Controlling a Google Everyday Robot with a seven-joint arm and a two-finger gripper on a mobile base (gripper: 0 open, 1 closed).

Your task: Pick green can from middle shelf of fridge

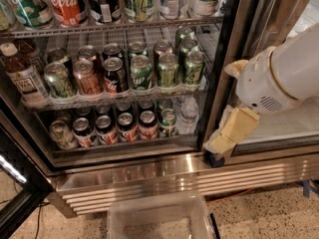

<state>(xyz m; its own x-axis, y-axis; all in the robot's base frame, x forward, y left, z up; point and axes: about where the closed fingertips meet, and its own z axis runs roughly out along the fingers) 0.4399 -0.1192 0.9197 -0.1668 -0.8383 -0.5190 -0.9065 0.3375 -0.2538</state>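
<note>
The fridge (pixel 149 169) stands open in front of me. Its middle shelf (pixel 114 98) holds two rows of cans. Dark green cans with pale markings stand at the right end of the front row (pixel 193 67) and beside it (pixel 168 69), with more behind them. Another green can (pixel 59 80) stands at the left end. A brighter green can lettered "UP" (pixel 141 72) stands mid-row, next to a black can and a copper can. My gripper (pixel 225 137) hangs outside the fridge, in front of the right door frame, lower than the middle shelf and right of it. It holds nothing that I can see.
Cans stand on the rack above. A brown bottle (pixel 22 76) stands at the shelf's left end. The lower rack holds more cans (pixel 127 126) and a water bottle (pixel 188 114). A clear plastic bin (pixel 159 218) sits on the floor below. The open door's edge (pixel 15 203) is at lower left.
</note>
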